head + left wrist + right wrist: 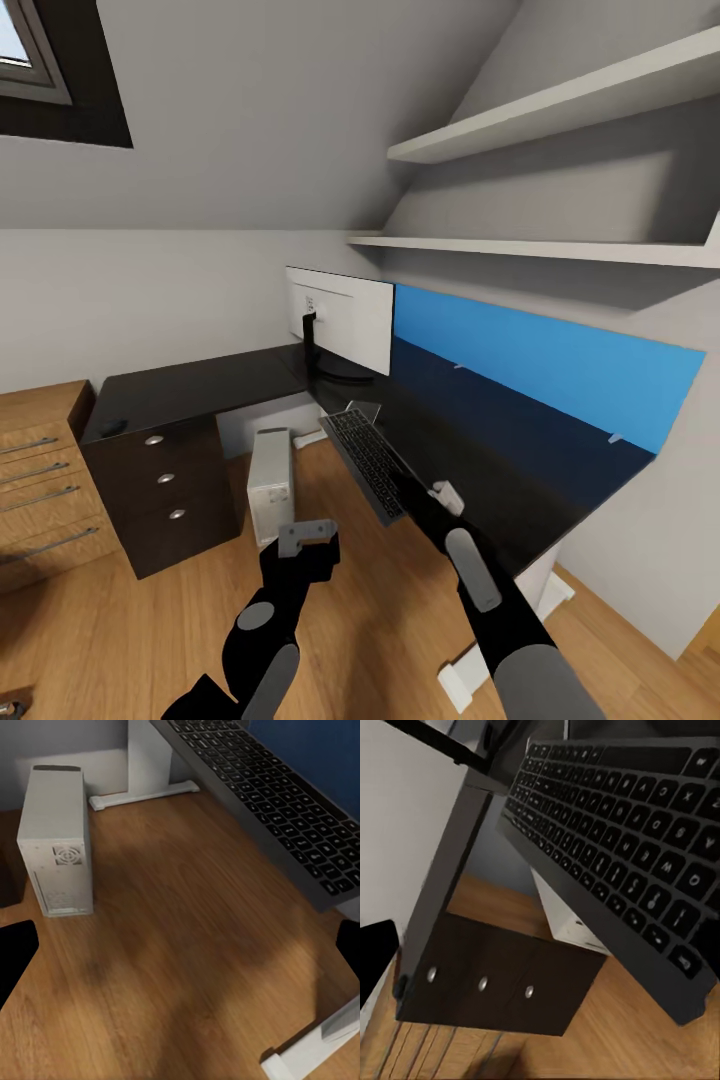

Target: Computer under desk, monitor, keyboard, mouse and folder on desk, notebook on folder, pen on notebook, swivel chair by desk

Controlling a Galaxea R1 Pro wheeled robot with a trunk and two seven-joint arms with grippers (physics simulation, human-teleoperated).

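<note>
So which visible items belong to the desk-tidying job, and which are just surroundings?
Job items:
desk
monitor
keyboard, beside the open right gripper
computer
mouse

Surroundings:
wood cabinet
wall shelves
blue panel

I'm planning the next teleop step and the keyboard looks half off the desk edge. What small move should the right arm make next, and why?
Probably grip the keyboard and carry it inward over the desk toward the monitor, then level and lower it. It sits tilted, beside the open right gripper, with most of it over the floor past the desk edge, near the computer.
</note>
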